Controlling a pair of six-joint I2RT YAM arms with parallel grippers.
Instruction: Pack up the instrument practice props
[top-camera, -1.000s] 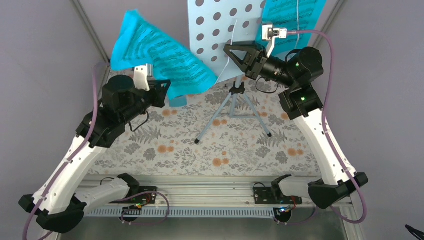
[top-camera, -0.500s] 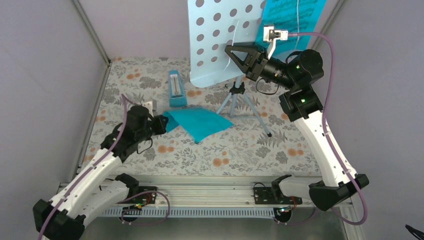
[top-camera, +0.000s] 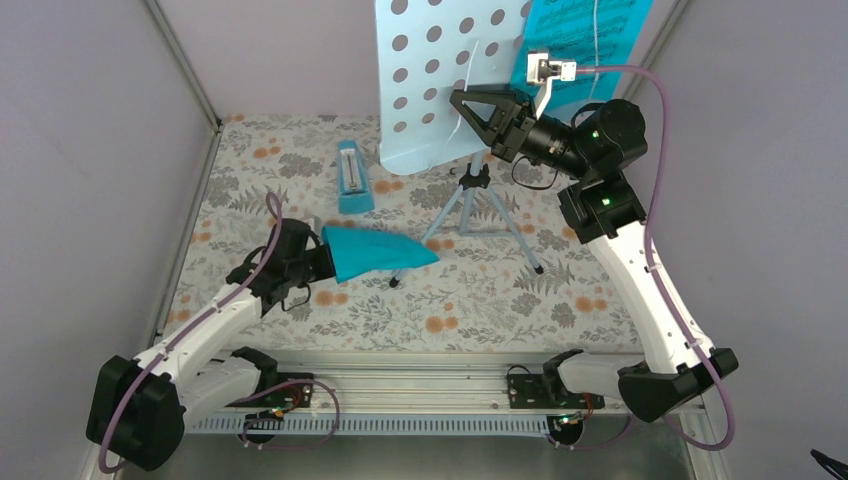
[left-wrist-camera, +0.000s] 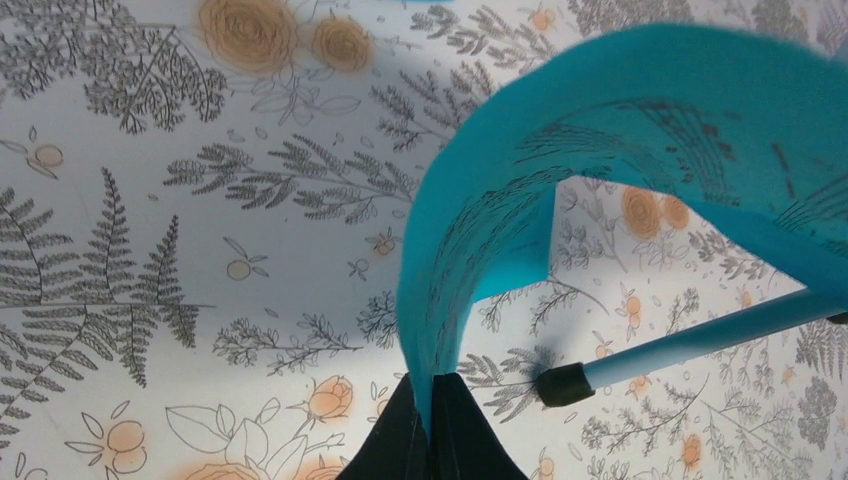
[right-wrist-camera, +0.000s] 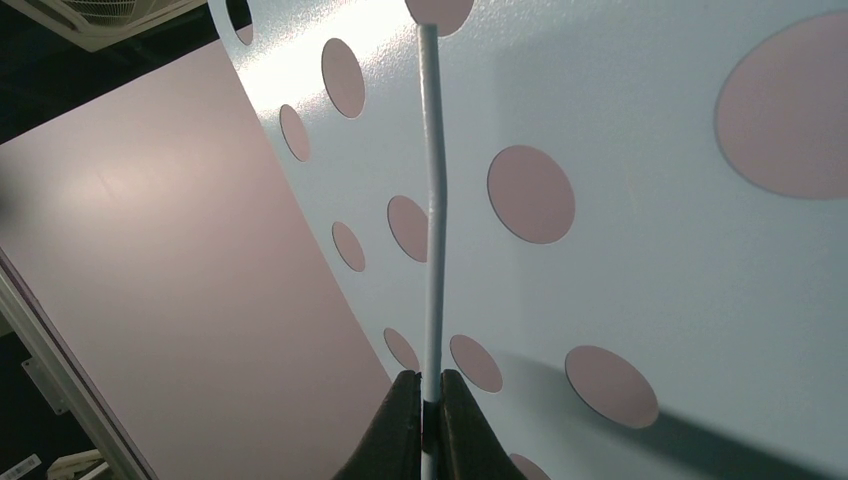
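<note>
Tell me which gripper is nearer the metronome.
Left. The left gripper, pinching a teal page, is low, just on the near side of the metronome; the right gripper is raised, clamped on a rod of the music stand, farther off.

Floral-patterned table (top-camera: 480, 300), metronome (top-camera: 351, 178) standing upright, music stand (top-camera: 473, 183) tripod standing

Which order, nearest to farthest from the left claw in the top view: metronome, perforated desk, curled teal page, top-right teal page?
1. Curled teal page, gripped in the left claw.
2. Metronome, just behind it.
3. Perforated desk, farther back, centre.
4. Top-right teal page, far right.
</note>
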